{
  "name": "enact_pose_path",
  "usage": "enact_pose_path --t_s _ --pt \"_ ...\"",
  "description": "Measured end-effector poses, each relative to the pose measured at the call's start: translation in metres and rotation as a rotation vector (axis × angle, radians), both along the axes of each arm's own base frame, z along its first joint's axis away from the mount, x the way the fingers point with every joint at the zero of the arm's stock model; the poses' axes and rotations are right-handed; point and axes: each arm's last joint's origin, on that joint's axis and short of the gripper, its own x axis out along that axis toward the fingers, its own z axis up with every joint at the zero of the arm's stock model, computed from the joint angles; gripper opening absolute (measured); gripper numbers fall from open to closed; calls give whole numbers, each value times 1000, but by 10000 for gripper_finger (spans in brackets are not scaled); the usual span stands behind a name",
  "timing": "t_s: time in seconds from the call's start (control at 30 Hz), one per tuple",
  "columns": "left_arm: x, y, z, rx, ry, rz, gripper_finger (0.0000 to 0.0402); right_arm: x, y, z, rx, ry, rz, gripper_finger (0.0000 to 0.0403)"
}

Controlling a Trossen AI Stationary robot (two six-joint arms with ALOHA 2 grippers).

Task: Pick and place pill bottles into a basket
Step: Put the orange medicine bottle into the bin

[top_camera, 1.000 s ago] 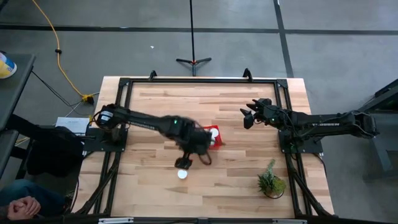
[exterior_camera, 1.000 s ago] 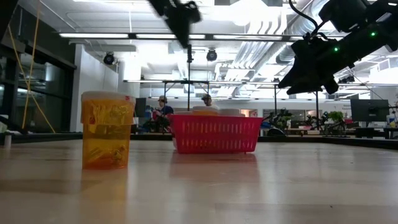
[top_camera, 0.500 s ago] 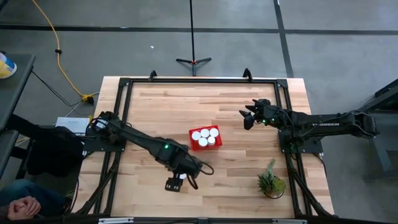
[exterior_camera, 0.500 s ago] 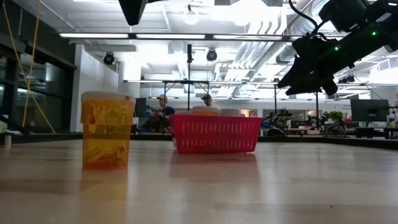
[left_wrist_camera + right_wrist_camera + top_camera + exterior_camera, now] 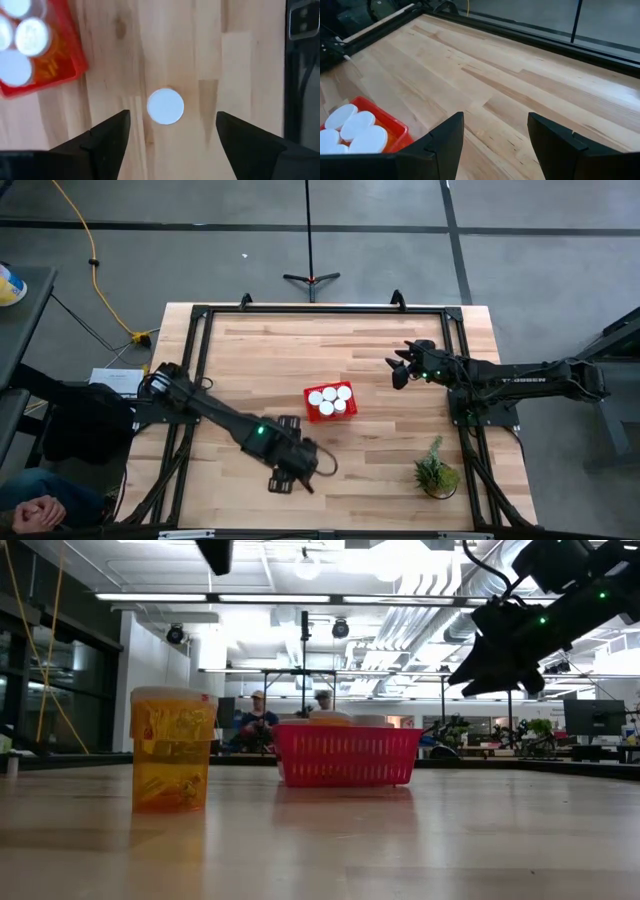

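While the right gripper (image 5: 397,370) hangs idle above the table's right half with its fingers parted on nothing, the left gripper (image 5: 291,476) hovers over the near-centre boards, jaws wide open and empty. Directly below it, seen between its fingers (image 5: 107,137) in the left wrist view, stands one pill bottle (image 5: 165,106), white cap up, upright and alone on the wood; the low view shows its orange body (image 5: 172,749). At about one o'clock from that bottle, well apart, sits the red basket (image 5: 311,411), holding five capped bottles (image 5: 329,399). Potted plant (image 5: 436,470) stands at the table's four o'clock.
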Motion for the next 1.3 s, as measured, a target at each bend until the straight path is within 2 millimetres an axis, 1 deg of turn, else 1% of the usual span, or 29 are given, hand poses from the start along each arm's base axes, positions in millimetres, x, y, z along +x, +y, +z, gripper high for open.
enact_pose_path --t_s 0.1,0.2,0.27,0.33,0.5,0.73,1.1,1.2,1.3 --pt "-6 -8 -14 80 4 -49 328 -1 0 -1 3 16 0 211" --pt "-4 -10 -28 62 -5 -46 340 -1 0 -2 8 24 2 211" --pt "-1 -9 -38 14 -2 -39 353 -1 0 -3 10 33 5 211" --pt "4 -6 -43 -43 -8 -34 367 -2 1 -4 12 43 6 211" --pt "9 6 -54 -57 0 20 397 -4 1 -6 16 77 2 211" --pt "12 21 -72 -113 58 47 382 -4 1 -7 16 84 2 211" --pt "10 21 -83 -121 54 39 379 -4 1 -7 -15 109 22 211" --pt "11 20 -88 -131 32 36 379 -4 1 -7 -15 109 22 211" --pt "9 21 -94 -131 46 34 379 -4 1 -7 -15 109 22 211"
